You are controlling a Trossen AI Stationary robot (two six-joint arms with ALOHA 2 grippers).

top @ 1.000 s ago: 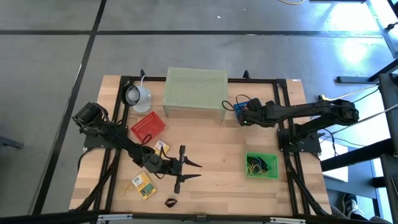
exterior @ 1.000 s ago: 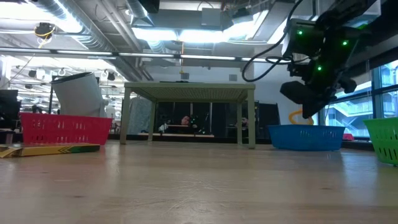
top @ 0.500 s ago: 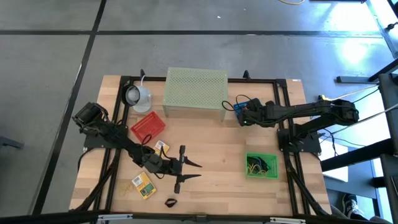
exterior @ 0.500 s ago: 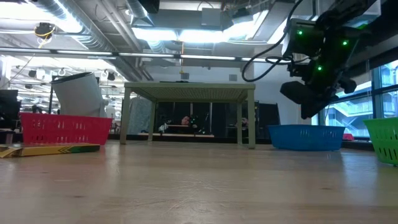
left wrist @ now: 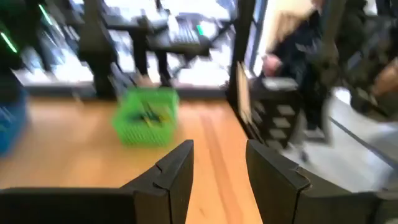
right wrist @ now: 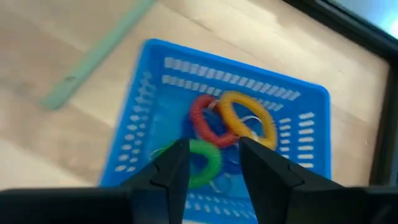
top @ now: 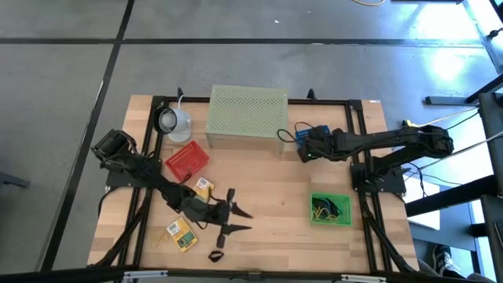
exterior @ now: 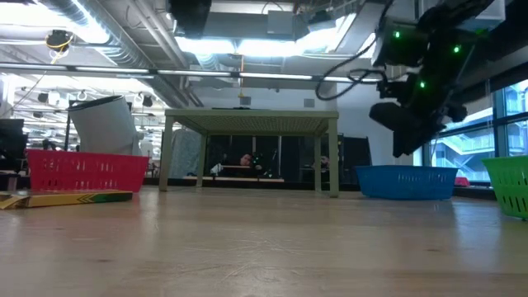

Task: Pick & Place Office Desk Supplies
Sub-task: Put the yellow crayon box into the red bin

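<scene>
— What sits around the arms on the wooden bench (top: 267, 185)?

— A pale green perforated stand (top: 247, 116) at the far edge, a red slotted plastic basket (top: 187, 159) and a white cup (top: 174, 121) towards the left, a green slotted plastic basket (top: 330, 209) at the near right holding yellow and dark bits. A blue slotted plastic basket (right wrist: 217, 140) stands just right of the stand. Nothing blocks the space around either tool.

— And the loose supplies?

— A red coiled loop (right wrist: 204, 120), a yellow coiled loop (right wrist: 245, 115) and a green coiled loop (right wrist: 200, 160) lie together inside the blue basket. A small yellow printed packet (top: 204, 185) lies near the left arm, a yellow-green flat box (top: 181, 233) closer to the front edge, and a small black clip (top: 215, 255) right at that edge.

— The tools?

— The right tool (right wrist: 212, 162) hangs over the blue basket, fingers parted by a narrow gap, gripping nothing. The left tool (top: 236, 220) is higher, above the front middle of the bench, fingers partly open, also empty.

— Any change from a moment ago?

— The right tool has shifted slightly towards the front edge; the left tool's fingers have swung a little. The objects have not moved.
</scene>
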